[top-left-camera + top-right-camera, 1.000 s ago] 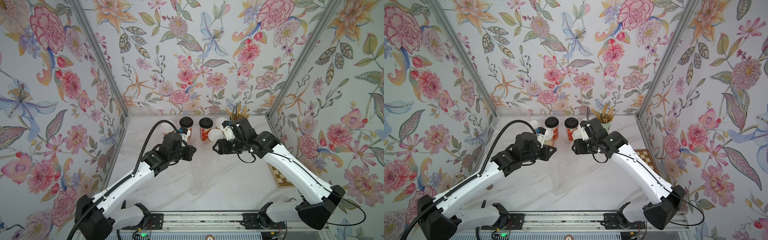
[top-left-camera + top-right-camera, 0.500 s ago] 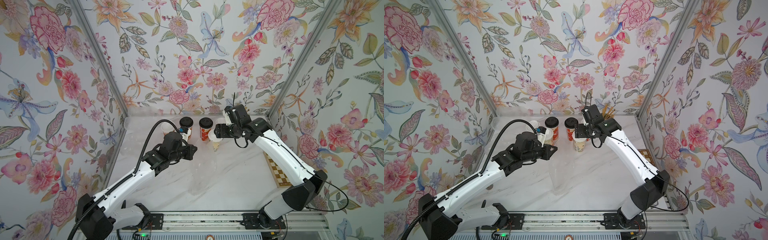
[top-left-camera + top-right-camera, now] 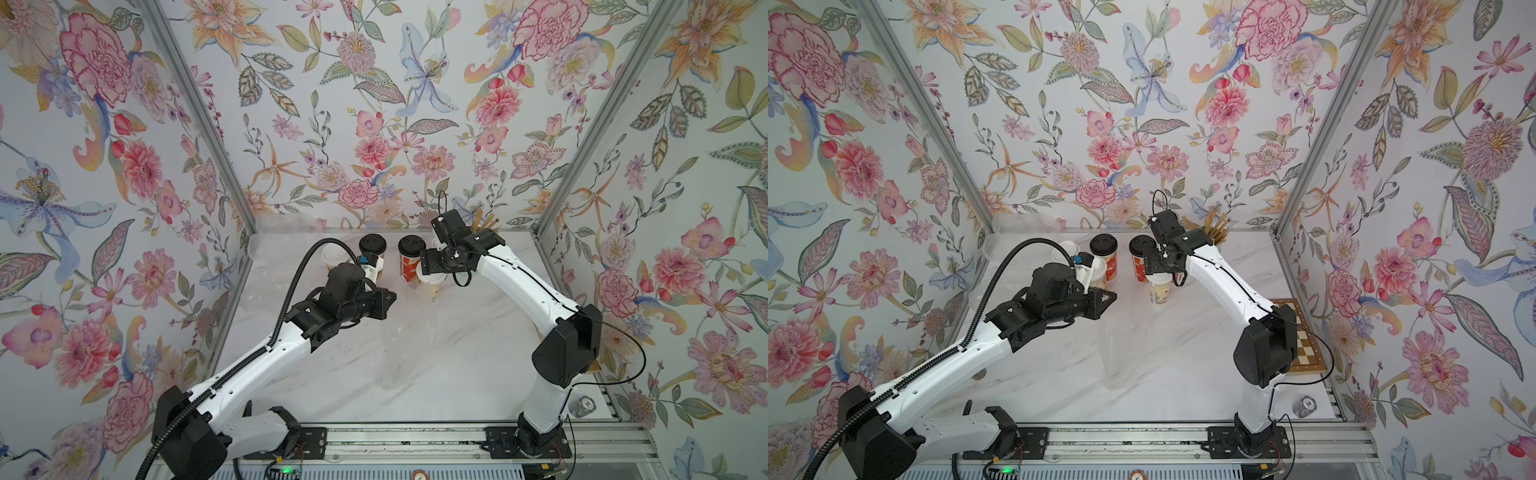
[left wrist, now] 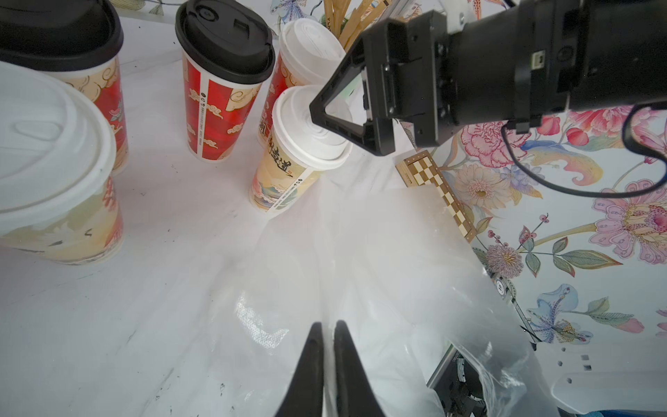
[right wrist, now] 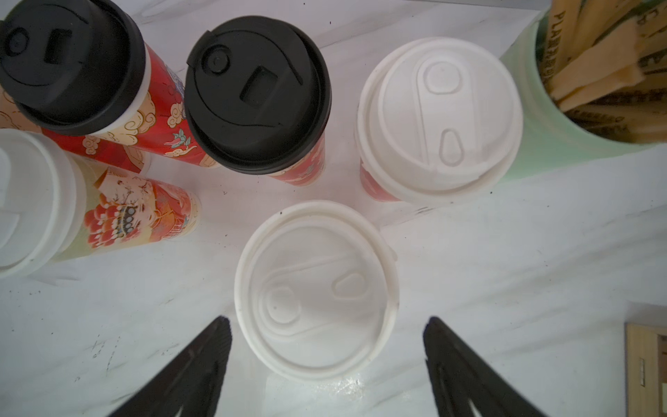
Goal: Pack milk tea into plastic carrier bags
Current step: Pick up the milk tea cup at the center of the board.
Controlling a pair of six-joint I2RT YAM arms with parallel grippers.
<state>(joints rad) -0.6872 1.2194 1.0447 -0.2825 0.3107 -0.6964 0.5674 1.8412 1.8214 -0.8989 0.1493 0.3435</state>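
The right gripper (image 5: 327,320), jaws wide, flanks the white-lidded cup (image 5: 315,289).

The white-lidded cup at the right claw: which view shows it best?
The right wrist view: the white-lidded cup shows its whole lid, between the fingers of the right claw. The left wrist view shows its printed side, lid partly hidden. Both top views show its body, lid mostly covered.

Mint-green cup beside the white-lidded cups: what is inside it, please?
Inside the mint-green cup stand brown straws with dark print, leaning in different directions. Their lower ends and the bottom of the cup cannot be seen, because the cup's wall and the straws themselves cover them.
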